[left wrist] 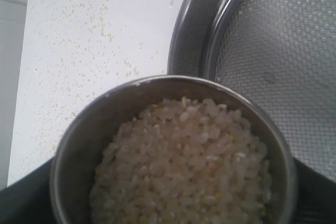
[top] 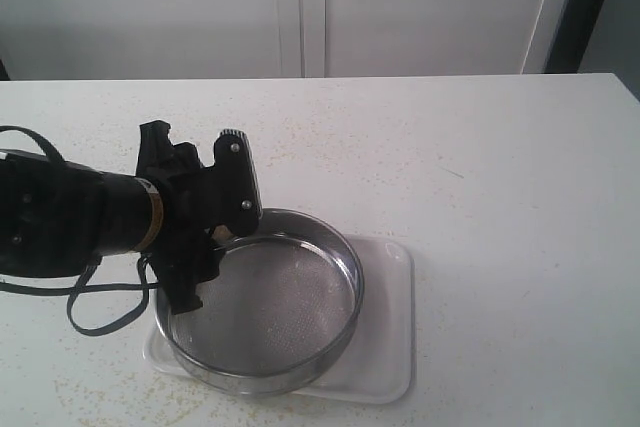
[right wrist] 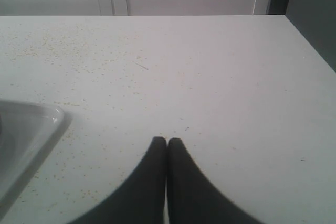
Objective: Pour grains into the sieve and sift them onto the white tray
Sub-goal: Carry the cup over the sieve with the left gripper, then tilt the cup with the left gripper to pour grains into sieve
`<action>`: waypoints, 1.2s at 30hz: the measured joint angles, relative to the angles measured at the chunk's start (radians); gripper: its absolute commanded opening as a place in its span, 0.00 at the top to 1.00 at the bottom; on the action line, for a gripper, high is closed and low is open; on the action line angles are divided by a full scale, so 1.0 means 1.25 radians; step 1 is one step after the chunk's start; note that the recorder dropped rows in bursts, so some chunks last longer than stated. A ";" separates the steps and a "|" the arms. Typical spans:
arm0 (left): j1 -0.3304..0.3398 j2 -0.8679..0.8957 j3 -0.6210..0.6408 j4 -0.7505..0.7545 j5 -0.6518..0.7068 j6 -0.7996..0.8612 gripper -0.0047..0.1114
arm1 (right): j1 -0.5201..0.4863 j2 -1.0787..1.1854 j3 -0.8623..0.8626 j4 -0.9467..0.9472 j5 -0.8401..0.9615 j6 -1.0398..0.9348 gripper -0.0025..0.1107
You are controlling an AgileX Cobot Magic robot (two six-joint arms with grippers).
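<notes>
In the left wrist view a small steel cup [left wrist: 157, 85] is heaped with pale beige grains [left wrist: 184, 156] flecked with yellow. My left gripper [top: 215, 242] is shut on it, its dark fingers [left wrist: 21, 203] flanking the cup's sides. The cup hangs upright at the left rim of the sieve [top: 270, 297], a wide steel ring with grey mesh [left wrist: 283, 51] holding no grains. The sieve rests on the white tray [top: 385, 347]. In the exterior view the gripper hides the cup. My right gripper [right wrist: 167, 142] is shut on nothing, low over the bare table to the right of a tray corner [right wrist: 31, 124].
The white table [top: 480, 167] carries a scatter of stray grains [left wrist: 94, 24] to the left of and behind the tray. A black cable [top: 100, 322] loops under my left arm. White cabinet doors [top: 300, 7] stand behind the table's far edge.
</notes>
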State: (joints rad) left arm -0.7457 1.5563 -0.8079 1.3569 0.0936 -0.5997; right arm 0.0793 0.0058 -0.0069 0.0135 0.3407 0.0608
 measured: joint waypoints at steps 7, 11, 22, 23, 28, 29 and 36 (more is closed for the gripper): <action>0.000 0.000 0.000 0.000 0.000 0.024 0.96 | 0.000 0.000 0.000 0.000 0.000 0.000 0.98; 0.000 0.000 0.000 0.000 0.008 0.055 0.96 | 0.000 0.000 0.000 0.000 0.000 0.000 0.98; -0.025 0.000 0.000 0.000 0.060 0.075 0.96 | 0.000 0.000 0.000 0.000 0.000 0.000 0.98; -0.031 0.000 0.000 0.000 0.060 0.079 0.96 | 0.000 0.000 0.000 0.000 0.000 0.000 0.98; -0.048 0.000 0.000 0.000 0.060 0.092 0.96 | 0.000 0.000 0.000 0.000 0.000 0.000 0.98; -0.048 0.000 0.000 0.000 0.063 0.098 0.96 | 0.000 0.000 0.000 0.000 0.000 0.000 0.98; -0.056 0.000 0.000 0.000 0.072 0.149 0.96 | 0.000 0.000 0.000 0.000 0.000 0.000 0.98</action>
State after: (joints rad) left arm -0.8155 1.5563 -0.8079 1.3569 0.1830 -0.4129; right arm 0.0793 0.0058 -0.0069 0.0135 0.3407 0.0608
